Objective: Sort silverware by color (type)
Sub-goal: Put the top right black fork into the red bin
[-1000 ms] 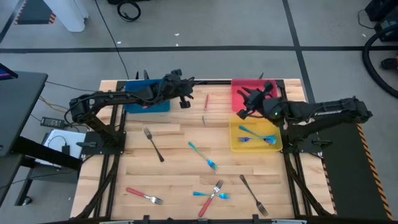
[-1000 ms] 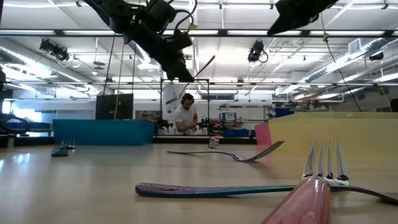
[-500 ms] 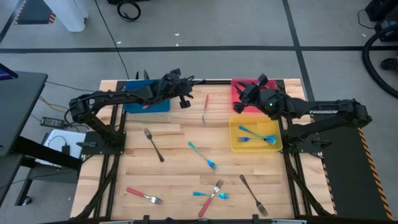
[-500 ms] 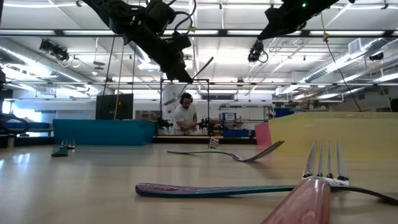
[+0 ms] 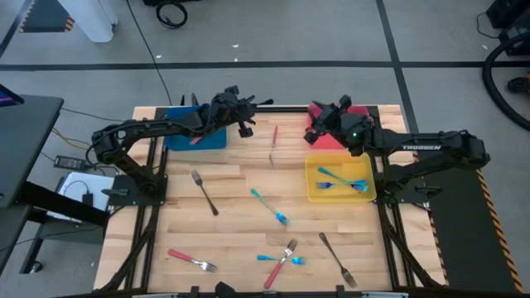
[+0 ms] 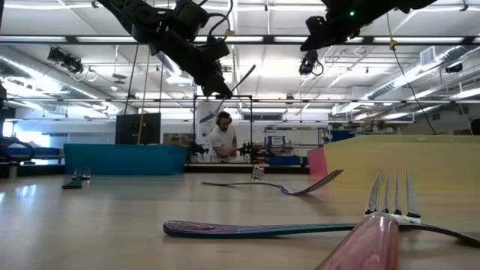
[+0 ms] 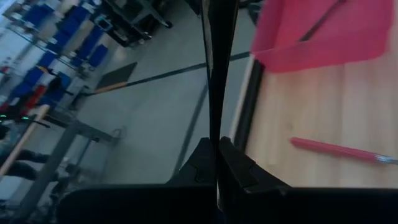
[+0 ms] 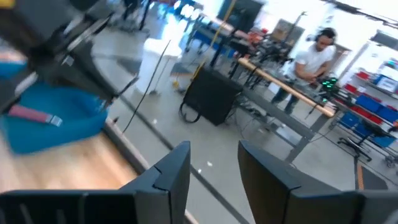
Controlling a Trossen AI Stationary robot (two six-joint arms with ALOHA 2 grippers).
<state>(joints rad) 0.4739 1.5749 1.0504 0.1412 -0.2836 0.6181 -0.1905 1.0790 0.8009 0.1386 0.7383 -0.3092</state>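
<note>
I am holding a dark fork (image 5: 258, 103) in my shut left gripper (image 5: 246, 106) above the table's far edge, beside the blue tray (image 5: 195, 132), while my right gripper (image 5: 318, 124) is hanging open and empty over the red tray (image 5: 321, 139). The yellow tray (image 5: 339, 193) is already keeping two blue forks (image 5: 342, 180), and the blue tray one red fork. About eight forks (image 5: 273, 207) are lying unsorted on the table (image 5: 232, 232), so I judge most of the work is remaining.

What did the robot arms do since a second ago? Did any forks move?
The right gripper shifted a little toward the far edge over the red tray, and its fingers spread open, empty. The left gripper edged slightly toward the table's far edge, still clamped on a dark fork near the blue tray. The forks on the table stayed put.
</note>
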